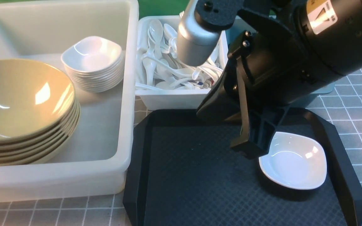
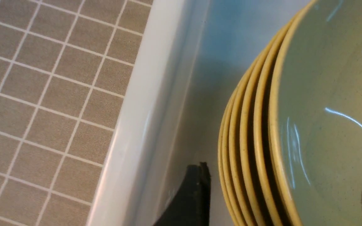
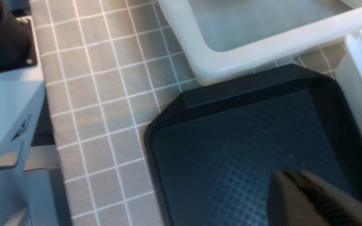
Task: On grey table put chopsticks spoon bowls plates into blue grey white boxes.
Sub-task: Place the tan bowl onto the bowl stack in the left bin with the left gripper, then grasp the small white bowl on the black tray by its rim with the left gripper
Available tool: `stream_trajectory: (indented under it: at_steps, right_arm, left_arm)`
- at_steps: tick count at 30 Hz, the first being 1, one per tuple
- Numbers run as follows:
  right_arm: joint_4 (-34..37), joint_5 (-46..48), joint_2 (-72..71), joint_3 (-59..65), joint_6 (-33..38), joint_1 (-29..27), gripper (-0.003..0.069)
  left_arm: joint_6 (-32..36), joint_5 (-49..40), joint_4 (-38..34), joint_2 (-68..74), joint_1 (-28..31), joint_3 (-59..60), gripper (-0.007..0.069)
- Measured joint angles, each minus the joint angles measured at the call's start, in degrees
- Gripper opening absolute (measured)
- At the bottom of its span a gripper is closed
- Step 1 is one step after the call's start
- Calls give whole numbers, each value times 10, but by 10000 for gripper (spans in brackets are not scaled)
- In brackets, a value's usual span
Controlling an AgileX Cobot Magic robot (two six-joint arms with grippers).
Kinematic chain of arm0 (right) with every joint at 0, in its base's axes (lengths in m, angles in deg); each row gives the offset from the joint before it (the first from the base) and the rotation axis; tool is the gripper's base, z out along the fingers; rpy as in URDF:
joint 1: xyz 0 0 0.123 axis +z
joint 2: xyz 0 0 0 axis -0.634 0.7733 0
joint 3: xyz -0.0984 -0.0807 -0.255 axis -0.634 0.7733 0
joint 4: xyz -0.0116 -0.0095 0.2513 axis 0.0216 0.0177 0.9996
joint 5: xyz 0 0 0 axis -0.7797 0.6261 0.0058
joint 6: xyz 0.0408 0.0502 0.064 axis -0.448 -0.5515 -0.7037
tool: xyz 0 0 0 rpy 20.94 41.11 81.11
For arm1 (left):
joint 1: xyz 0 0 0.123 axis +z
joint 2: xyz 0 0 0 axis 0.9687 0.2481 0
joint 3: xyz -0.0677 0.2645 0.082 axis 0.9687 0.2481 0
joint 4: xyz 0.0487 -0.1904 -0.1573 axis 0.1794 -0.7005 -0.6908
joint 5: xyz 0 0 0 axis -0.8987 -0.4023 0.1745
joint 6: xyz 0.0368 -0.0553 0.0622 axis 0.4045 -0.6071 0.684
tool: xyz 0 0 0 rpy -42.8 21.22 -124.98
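Our right gripper (image 1: pixel 248 147) hangs pinched closed over the black tray (image 1: pixel 184 175), beside a white plate (image 1: pixel 294 160) on it. Left of the tray, our left gripper (image 2: pixel 283 191) is spread wide over yellow bowls (image 1: pixel 20 100) stacked in the big white box (image 1: pixel 130 78).

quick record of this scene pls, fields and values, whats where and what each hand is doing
large white box: bowl stack, plate stack
small white box: spoons
black tray: one white plate
left hand: open, astride the bowls' rim
right hand: shut, high over the tray
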Motion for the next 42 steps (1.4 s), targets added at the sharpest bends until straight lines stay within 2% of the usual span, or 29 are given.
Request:
stream_trajectory:
  at_steps: [2,5,9,11,12,13,15,16,17,18,20,21,22,23,25,31,42]
  right_arm:
    - [-7,-1,0,0,-2,0,45]
    - [-23,-4,0,0,-15,0,45]
    - [-59,3,0,0,-39,-3,45]
    - [-70,17,0,0,-56,-13,45]
    - [-71,22,0,0,-61,-17,45]
    - [-76,37,0,0,-73,-33,45]
    - [-81,55,-1,0,-81,-57,45]
    - [-85,63,-5,3,-90,-86,45]
    - [-87,64,-12,7,-93,-101,45]
    - [-89,64,-22,18,-101,-122,45]
    - [-92,64,-53,41,-109,-156,45]
    - [-92,65,-57,48,-112,-159,45]
    - [-92,67,-91,74,-120,-183,45]
    - [-92,67,-96,77,-121,-186,45]
    - [-92,71,-167,127,-132,-221,45]
    - [-92,76,-279,225,-169,-239,45]
    - [-92,77,-340,294,-193,-239,45]
  left_arm:
    - [-9,-11,4,-18,-3,-21,645]
    - [-38,-48,9,-52,-44,-77,636]
    - [-62,-108,7,-75,-221,-131,572]
    - [-68,-125,6,-70,-286,-133,547]
    - [-69,-125,6,-69,-296,-133,547]
    - [-81,-135,8,-56,-361,-133,531]
    - [-92,-135,17,-36,-413,-133,521]
    - [-110,-128,33,-3,-495,-133,514]
    - [-116,-124,36,10,-518,-133,514]
    - [-127,-112,43,41,-566,-133,513]
    - [-137,-90,47,82,-620,-133,513]
    - [-137,-87,47,87,-625,-133,513]
    - [-140,-58,47,128,-665,-133,512]
    - [-141,-53,47,128,-670,-133,512]
    - [-142,5,44,191,-727,-137,511]
    - [-141,49,40,317,-793,-207,510]
    - [-141,83,35,506,-797,-374,508]
